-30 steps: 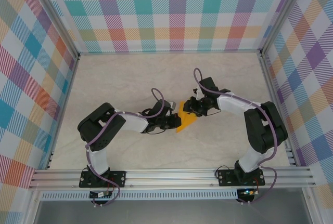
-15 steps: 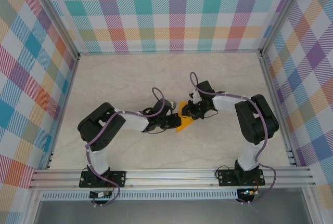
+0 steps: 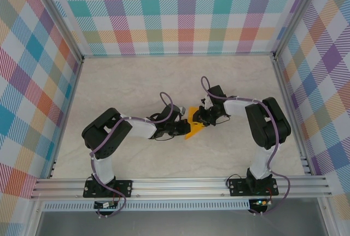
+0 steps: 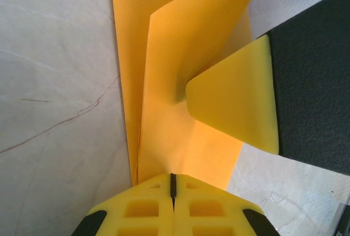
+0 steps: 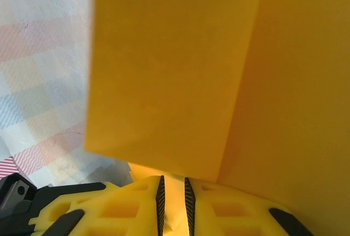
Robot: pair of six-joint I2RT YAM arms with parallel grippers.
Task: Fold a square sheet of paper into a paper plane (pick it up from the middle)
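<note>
Left fingers pinched shut on the creased square sheet of paper [image 4: 164,82], right fingers still part open at the opposite edge.

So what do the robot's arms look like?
The left arm and right arm are white tubes with chunky black joints, each bolted on a black base. A thin purple cable loops along each one. The jaws are bright yellow plastic with little square holes moulded in and black edges.
</note>
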